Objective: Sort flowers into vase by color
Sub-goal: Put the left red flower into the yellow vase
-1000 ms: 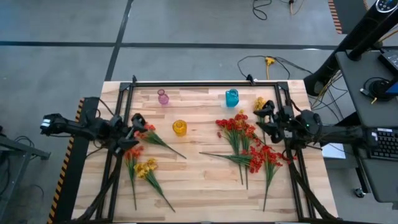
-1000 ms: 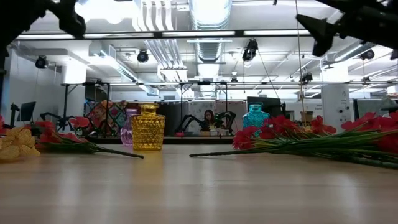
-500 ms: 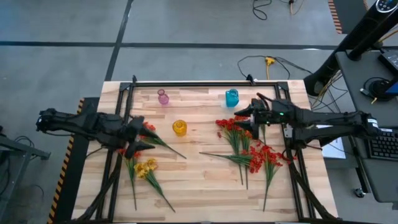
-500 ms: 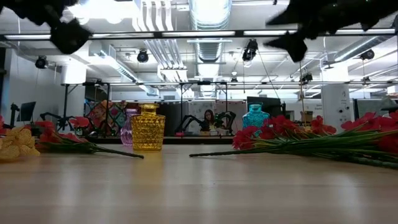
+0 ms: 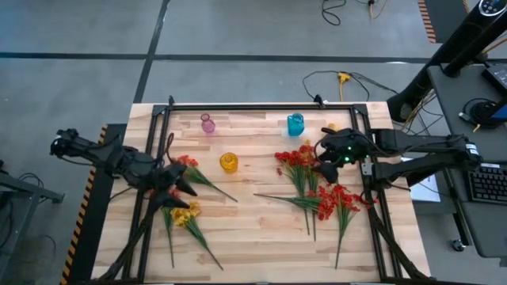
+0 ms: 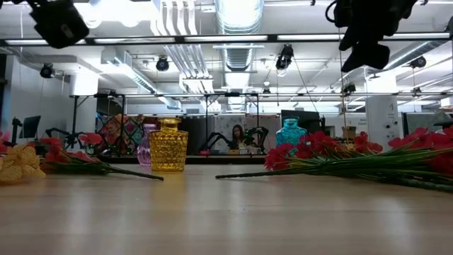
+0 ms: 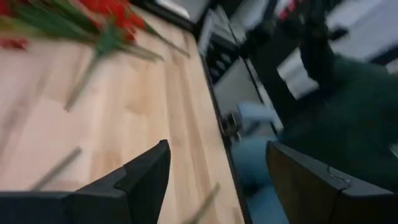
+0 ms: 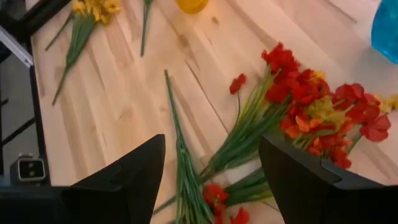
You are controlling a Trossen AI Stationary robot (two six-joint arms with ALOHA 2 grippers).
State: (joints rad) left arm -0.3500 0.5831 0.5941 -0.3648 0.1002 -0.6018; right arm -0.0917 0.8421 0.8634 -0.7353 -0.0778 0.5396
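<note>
Several red-orange sprigs [image 5: 313, 186] lie in a pile on the table's right half; they also show in the right wrist view [image 8: 298, 106]. My right gripper [image 5: 325, 161] hangs open above the pile's blossom end, touching nothing [image 8: 211, 143]. On the left lie two red sprigs [image 5: 192, 170] and a yellow sprig [image 5: 187, 214]. My left gripper [image 5: 181, 188] hovers open and empty between them [image 7: 217, 149]. A yellow vase [image 5: 229, 162], a pink vase [image 5: 207, 123] and a blue vase [image 5: 295, 124] stand upright on the table.
A black frame [image 5: 261, 106] runs along the table's far edge and down both sides. Bare wood [image 5: 253, 229] lies between the two groups of flowers. In the low view both grippers hang high above the tabletop, the left [image 6: 60, 21] and the right [image 6: 368, 42].
My right gripper has swung out toward the table's left over the red pile, then drawn back a little and tipped to point down. My left gripper has drifted toward the near edge and turned. The flowers and vases have kept still.
</note>
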